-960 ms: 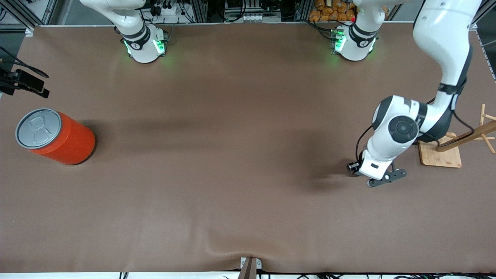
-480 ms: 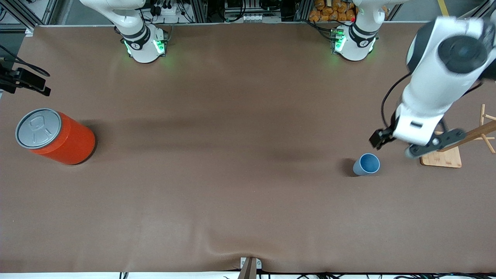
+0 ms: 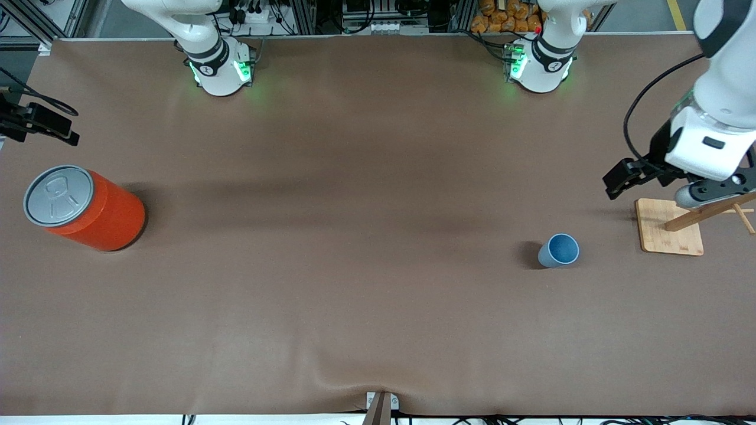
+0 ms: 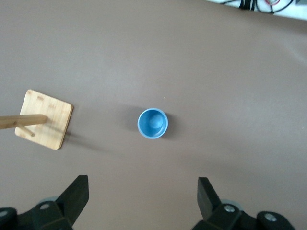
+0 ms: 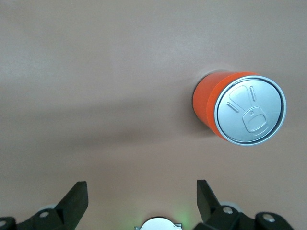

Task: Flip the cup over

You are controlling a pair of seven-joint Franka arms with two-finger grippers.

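The small light blue cup (image 3: pixel 558 250) stands upright on the brown table with its darker blue mouth facing up, toward the left arm's end. It also shows in the left wrist view (image 4: pixel 153 123). My left gripper (image 3: pixel 711 192) is open and empty, raised high over the table beside the wooden stand's base, apart from the cup; its own view shows it (image 4: pixel 143 196) with the fingers wide apart. My right gripper (image 5: pixel 142 199) is open and empty, held high over its own base; its fingers show at the left edge of the front view.
A large orange-red can (image 3: pixel 88 206) with a grey lid stands at the right arm's end, also in the right wrist view (image 5: pixel 235 108). A wooden stand (image 3: pixel 670 227) with a slanted pole stands beside the cup, at the table's end.
My left gripper has lifted off the cup and moved away toward the wooden stand. The cup, hidden under the hand a second ago, stands uncovered. The right arm has not moved.
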